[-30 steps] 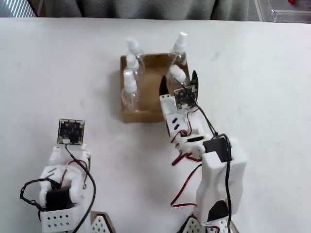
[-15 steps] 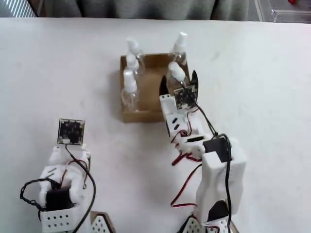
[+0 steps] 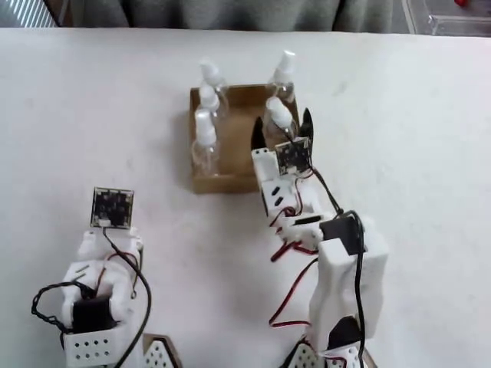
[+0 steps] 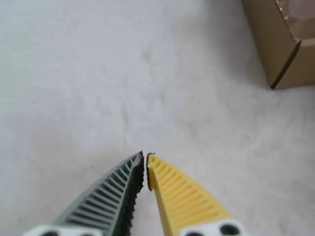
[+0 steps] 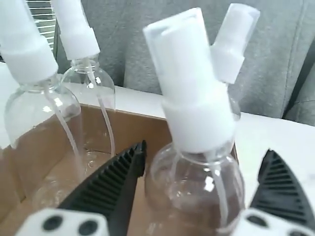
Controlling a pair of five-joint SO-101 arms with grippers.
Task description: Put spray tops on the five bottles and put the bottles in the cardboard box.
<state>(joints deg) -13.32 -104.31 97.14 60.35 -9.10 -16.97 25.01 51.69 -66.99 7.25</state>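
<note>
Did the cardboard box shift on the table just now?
No. The cardboard box keeps its place relative to the table edge and the left arm.

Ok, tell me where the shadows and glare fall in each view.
High view: the white table is evenly lit, with a faint shadow beside the cardboard box. Left wrist view: a soft shadow lies on the table next to the box's corner. Right wrist view: small bright glints sit on the clear body of the nearest bottle.
</note>
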